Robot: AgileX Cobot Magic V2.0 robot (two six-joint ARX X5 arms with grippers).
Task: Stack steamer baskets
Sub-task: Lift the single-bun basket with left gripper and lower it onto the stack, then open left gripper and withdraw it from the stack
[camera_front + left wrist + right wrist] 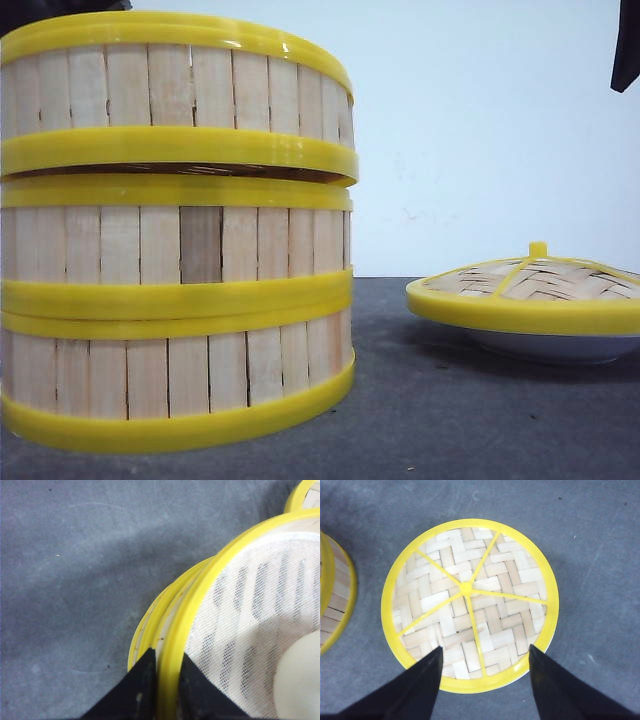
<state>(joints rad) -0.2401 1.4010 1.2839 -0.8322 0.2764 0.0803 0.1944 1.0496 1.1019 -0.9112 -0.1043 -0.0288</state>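
Three steamer baskets stand in one stack at the left of the front view: the bottom one (175,375), the middle one (175,245) and the top one (175,95). A thin dark gap shows under the top basket, which sits slightly askew. My left gripper (166,655) is shut on the top basket's yellow rim (200,610), one finger inside and one outside. A white mesh liner (250,605) covers that basket's floor. My right gripper (484,647) hangs open above the near edge of the woven lid (470,605), touching nothing.
The domed lid (530,285) lies on a white plate (550,347) at the right. Dark grey tabletop (440,420) runs between stack and lid. The stack's edge (335,600) shows in the right wrist view. A pale round object (300,680) lies in the top basket.
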